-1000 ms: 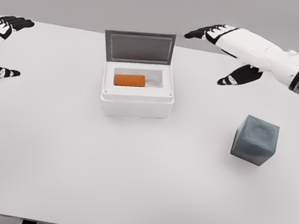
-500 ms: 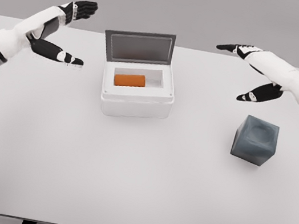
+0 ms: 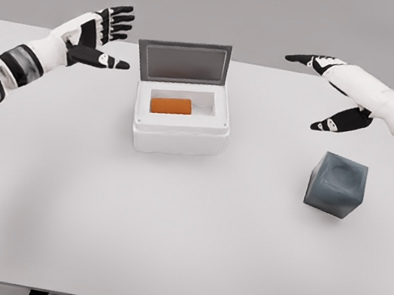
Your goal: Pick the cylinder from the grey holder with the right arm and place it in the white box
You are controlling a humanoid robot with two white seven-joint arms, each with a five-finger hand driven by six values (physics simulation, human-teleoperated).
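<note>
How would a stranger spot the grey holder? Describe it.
Start at the white table and find the open white box near its middle. To the right of the box, apart from it, sits the grey holder: a dark grey cube, the table's only dark object.

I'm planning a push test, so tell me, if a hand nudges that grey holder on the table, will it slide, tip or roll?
The grey holder looks like a blocky cube with flat faces, so it should not roll. It sits squat on the smooth white table, so a low push would probably slide it, while a high one might tip it. Its weight cannot be judged.
</note>
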